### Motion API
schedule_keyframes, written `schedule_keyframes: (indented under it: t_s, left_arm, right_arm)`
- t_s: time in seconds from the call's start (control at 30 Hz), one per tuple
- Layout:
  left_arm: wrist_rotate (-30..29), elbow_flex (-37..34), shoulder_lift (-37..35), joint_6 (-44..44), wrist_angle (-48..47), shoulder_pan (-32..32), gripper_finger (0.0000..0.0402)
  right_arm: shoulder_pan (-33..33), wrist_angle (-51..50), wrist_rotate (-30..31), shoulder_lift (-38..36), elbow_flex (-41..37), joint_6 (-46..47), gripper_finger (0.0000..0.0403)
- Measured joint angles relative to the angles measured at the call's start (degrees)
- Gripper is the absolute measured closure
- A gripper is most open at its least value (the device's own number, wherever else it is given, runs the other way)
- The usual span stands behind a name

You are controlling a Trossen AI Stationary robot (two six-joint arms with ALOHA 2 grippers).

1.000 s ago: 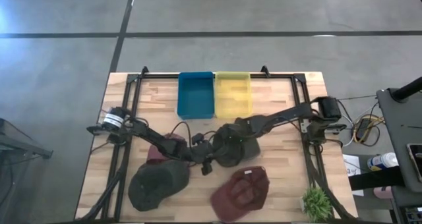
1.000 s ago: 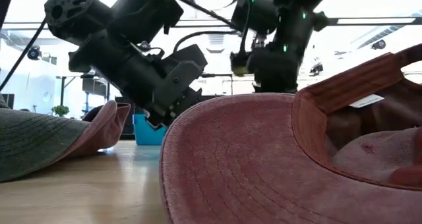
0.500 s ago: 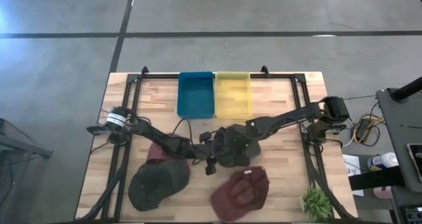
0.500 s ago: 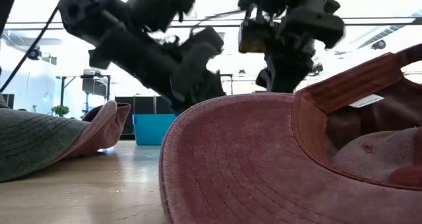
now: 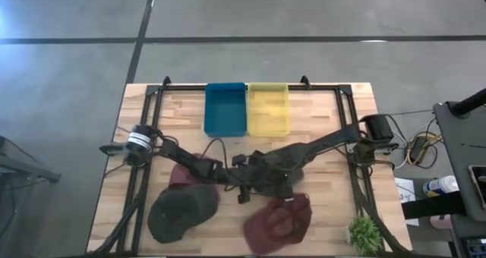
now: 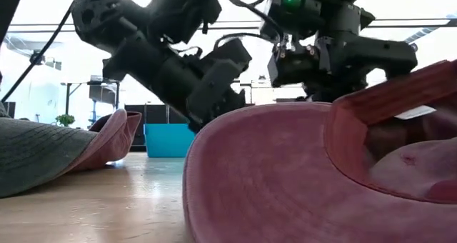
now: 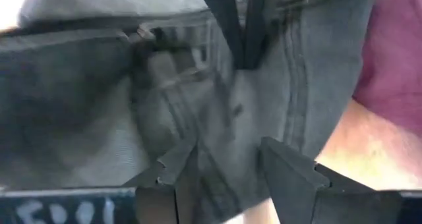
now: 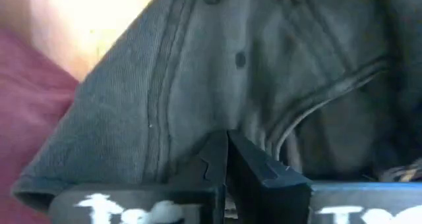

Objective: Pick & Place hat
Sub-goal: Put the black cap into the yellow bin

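Overhead, a wooden table (image 5: 326, 110) carries a blue bin (image 5: 225, 108), a yellow bin (image 5: 269, 108) and several caps. Both arms meet over a grey hat (image 7: 198, 118) at the centre. The right gripper (image 8: 227, 155) is clamped on its fabric; the left gripper (image 7: 227, 161) stands spread apart against it.

Grey hat (image 5: 269, 176) mid-surface, crumpled, stitched panels and eyelet visible. Olive hat (image 5: 181, 211) front left, crown up. Maroon hat (image 5: 279, 221) front centre, upturned, inside label showing. Second maroon hat (image 5: 188, 171) partly tucked behind the olive one.
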Motion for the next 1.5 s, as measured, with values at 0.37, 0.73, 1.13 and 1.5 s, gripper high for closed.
schedule_keyframes:
  t_s: [0.37,0.73,1.13,1.5]
  left_arm:
    - [-5.8,0.0,-4.9,8.8,-4.5,1.8,0.0243]
    - [-2.0,0.0,-1.7,7.2,-7.6,7.9,0.0243]
    - [-3.5,-0.5,-4.1,-5.8,-19.3,4.4,0.0243]
    - [-5.2,-1.0,-7.4,-23.8,-26.0,-4.5,0.0243]
  right_arm:
    - [-0.2,-0.1,5.7,-7.5,1.2,-6.3,0.0394]
    - [3.2,-0.1,-1.4,-3.6,-1.8,-8.0,0.0394]
    - [2.6,0.2,10.8,-6.4,1.6,-19.8,0.0394]
    - [2.3,-0.2,12.1,-6.5,8.6,-32.2,0.0341]
